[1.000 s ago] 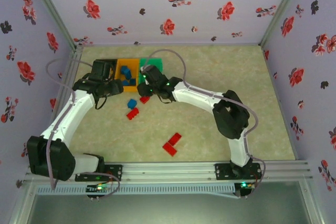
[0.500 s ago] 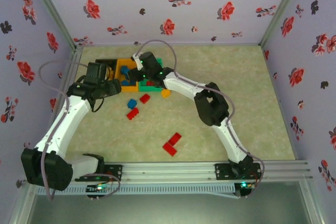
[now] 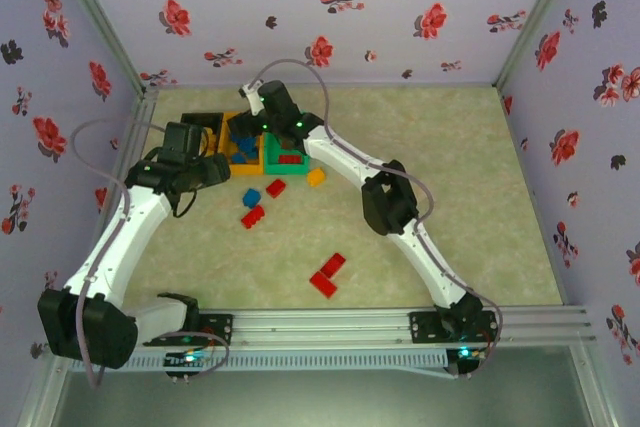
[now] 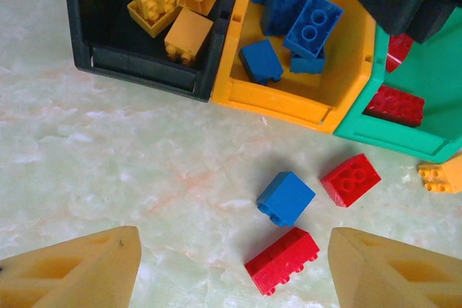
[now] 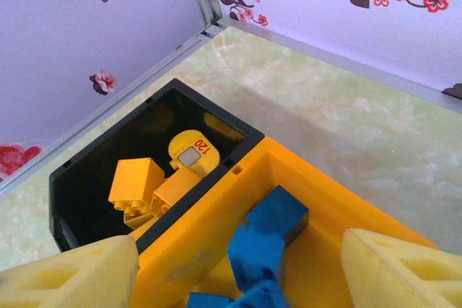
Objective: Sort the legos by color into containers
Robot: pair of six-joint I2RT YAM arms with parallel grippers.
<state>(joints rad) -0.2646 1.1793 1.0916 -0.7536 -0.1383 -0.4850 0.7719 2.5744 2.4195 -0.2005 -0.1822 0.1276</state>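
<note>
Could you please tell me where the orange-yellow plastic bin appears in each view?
Top external: orange-yellow plastic bin at upper left, the middle one of three bins.
Left wrist: top centre, holding blue bricks.
Right wrist: bottom centre.
Shared landmark: black plastic bin against its left side.

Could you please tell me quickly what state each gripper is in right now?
Left gripper: open, holding nothing.
Right gripper: open over the orange-yellow bin, a blue brick below it, not gripped.
</note>
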